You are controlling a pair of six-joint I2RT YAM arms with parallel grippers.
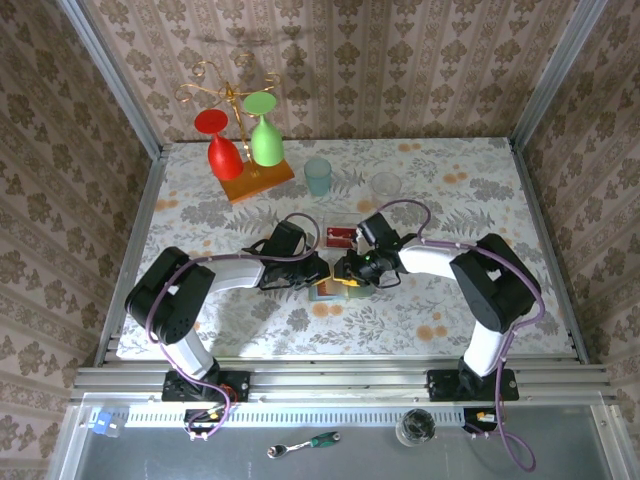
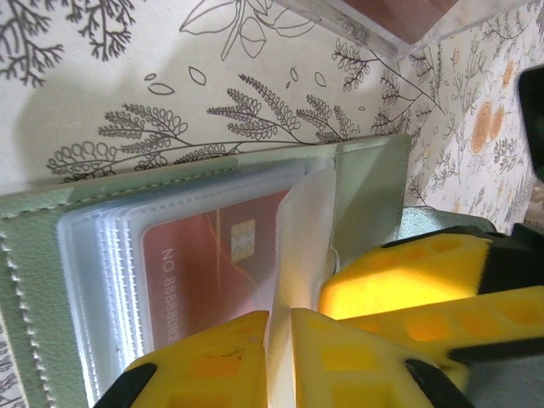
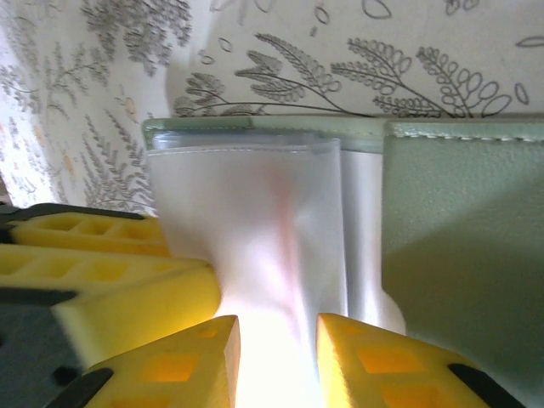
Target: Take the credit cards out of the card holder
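The pale green card holder point(image 1: 328, 291) lies open on the table between both grippers. Its clear plastic sleeves point(image 2: 102, 280) fan out, and a red credit card point(image 2: 208, 263) with a chip sits inside one of them. My left gripper point(image 2: 280, 316) is nearly shut on one clear sleeve standing up from the stack. My right gripper point(image 3: 276, 330) comes from the opposite side and is part open at the sleeves point(image 3: 255, 221) next to the holder's green panel point(image 3: 463, 246). From above, the left gripper point(image 1: 316, 272) and right gripper point(image 1: 347, 272) nearly touch. Another red card point(image 1: 342, 236) lies flat just behind them.
A teal cup point(image 1: 318, 175) and a clear glass point(image 1: 386, 184) stand further back. At the back left, an orange-based rack point(image 1: 256, 180) holds a red and a green wine glass. The floral table point(image 1: 480, 200) has free room to the right.
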